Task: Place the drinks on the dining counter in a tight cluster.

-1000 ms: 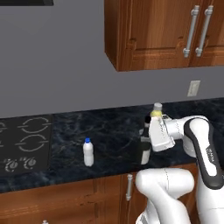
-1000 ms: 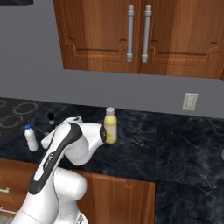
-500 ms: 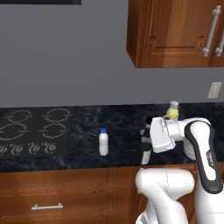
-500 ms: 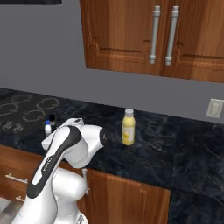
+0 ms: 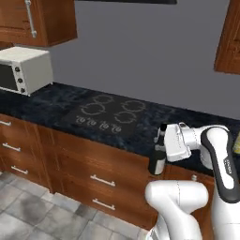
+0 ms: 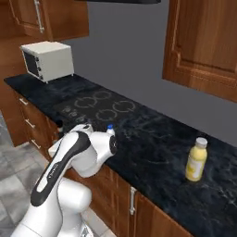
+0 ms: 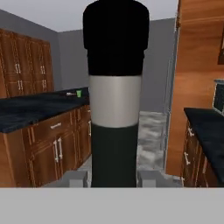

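I have the wine bottle (image 7: 114, 105) clamped between my fingers (image 7: 151, 178), which are drawn in tight against its dark body just below the pale label; in the hand view it stands upright and fills the middle of the frame, the black neck at the top. In the left base view the same bottle (image 5: 158, 157) hangs at the lower right of the frame, in front of the wooden drawer fronts and off the edge of the cooktop bench (image 5: 56, 105), so nothing supports it but my grip. I hold it upright and close to my own body, I judge, so that it stays steady while the base carries me across the kitchen. The other two drinks are on the cooktop bench: the yellow juice bottle (image 6: 196, 159) stands alone at the right of the right base view, and the blue cap of the small white bottle (image 6: 110, 128) peeks out just behind my arm near the middle of that frame. Past the wine bottle, at the left of the hand view, a black bench (image 7: 30, 111) over brown cabinets carries a small green cup (image 7: 79, 93); it may be the dining counter, so I reckon this bottle goes down there first
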Available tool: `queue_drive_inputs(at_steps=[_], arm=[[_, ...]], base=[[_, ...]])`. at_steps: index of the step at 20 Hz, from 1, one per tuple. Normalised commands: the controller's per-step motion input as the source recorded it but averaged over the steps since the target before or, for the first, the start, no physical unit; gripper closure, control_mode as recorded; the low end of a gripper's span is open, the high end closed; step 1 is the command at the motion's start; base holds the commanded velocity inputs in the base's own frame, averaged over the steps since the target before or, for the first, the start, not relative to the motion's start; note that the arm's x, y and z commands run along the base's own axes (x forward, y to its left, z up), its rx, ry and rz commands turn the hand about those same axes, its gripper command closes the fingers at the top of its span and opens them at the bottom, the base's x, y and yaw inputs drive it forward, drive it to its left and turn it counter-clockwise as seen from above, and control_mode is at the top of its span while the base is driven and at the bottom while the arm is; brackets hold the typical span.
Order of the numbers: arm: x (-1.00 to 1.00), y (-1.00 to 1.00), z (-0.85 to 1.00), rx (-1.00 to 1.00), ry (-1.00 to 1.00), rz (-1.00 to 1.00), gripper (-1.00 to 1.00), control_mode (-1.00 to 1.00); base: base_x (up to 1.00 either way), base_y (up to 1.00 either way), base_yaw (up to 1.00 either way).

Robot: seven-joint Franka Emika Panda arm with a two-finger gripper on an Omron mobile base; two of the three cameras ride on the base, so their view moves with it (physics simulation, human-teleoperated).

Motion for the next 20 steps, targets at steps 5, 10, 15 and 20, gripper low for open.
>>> queue_drive_inputs(at_steps=[5, 10, 15, 20], arm=[[0.00, 0.00, 0.00, 0.00, 0.00, 0.00, 1.00, 1.00], [0.00, 0.00, 0.00, 0.00, 0.00, 0.00, 1.00, 1.00], [0.00, 0.00, 0.00, 0.00, 0.00, 0.00, 1.00, 1.00], [0.00, 0.00, 0.00, 0.00, 0.00, 0.00, 1.00, 1.00]], base=[[0.13, 0.44, 0.61], [0.22, 0.43, 0.56], [0.27, 0.40, 0.55], [0.30, 0.39, 0.51]])
